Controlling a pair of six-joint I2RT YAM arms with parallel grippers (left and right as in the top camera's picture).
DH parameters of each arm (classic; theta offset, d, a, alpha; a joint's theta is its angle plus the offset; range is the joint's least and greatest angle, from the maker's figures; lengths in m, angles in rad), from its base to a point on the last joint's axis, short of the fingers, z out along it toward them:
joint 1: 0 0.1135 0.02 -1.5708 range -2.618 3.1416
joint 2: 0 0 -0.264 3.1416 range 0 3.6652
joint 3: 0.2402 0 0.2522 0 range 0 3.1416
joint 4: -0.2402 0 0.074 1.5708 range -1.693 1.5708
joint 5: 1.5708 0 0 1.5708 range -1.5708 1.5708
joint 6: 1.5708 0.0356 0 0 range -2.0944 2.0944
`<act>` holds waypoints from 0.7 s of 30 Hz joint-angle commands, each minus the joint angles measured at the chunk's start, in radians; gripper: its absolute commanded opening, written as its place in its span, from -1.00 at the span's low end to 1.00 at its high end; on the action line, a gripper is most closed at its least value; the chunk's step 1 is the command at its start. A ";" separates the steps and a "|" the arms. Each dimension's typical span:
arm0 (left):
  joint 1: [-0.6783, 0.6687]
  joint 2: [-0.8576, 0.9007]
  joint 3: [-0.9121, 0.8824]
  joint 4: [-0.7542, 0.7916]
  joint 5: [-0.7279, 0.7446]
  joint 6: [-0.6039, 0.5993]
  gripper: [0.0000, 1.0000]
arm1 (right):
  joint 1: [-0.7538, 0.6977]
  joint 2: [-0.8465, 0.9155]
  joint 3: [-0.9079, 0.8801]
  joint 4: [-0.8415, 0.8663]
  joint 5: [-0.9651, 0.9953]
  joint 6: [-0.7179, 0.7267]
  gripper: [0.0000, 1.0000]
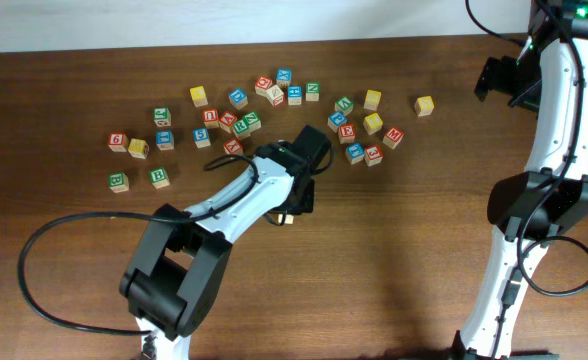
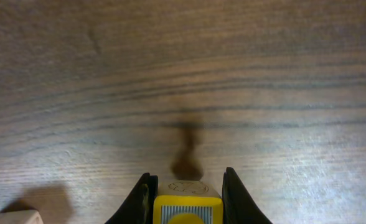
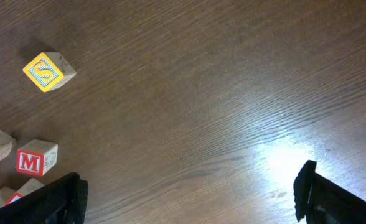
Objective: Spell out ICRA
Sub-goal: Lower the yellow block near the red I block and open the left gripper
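Left wrist view has the left gripper [image 2: 187,185] pinched narrow on a yellow cube [image 2: 187,208], probably the C, yellow face toward the camera; being cubic, it has no long axis. Bare table [image 2: 183,74] lies at 12 o'clock. Overhead, the loose cubes [image 1: 238,97] lie at 12 o'clock of this arm, and the right gripper [image 3: 186,186], gaping and empty, stands well apart at 3 o'clock.

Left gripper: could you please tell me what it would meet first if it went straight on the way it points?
Probably the bare table: the left gripper, shut on a yellow cube, faces only wood grain. A pale block lies off to its side. Depth is unclear.
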 commanded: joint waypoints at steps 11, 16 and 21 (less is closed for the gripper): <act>0.007 -0.011 -0.059 0.045 -0.088 -0.050 -0.80 | 0.006 -0.010 -0.004 -0.002 -0.002 0.008 0.97; 0.007 -0.010 -0.059 0.045 -0.088 -0.050 -0.68 | 0.005 -0.010 -0.004 -0.002 -0.002 0.008 0.97; 0.006 -0.001 -0.059 0.044 -0.087 -0.050 -0.48 | 0.006 -0.010 -0.004 -0.002 -0.002 0.008 0.97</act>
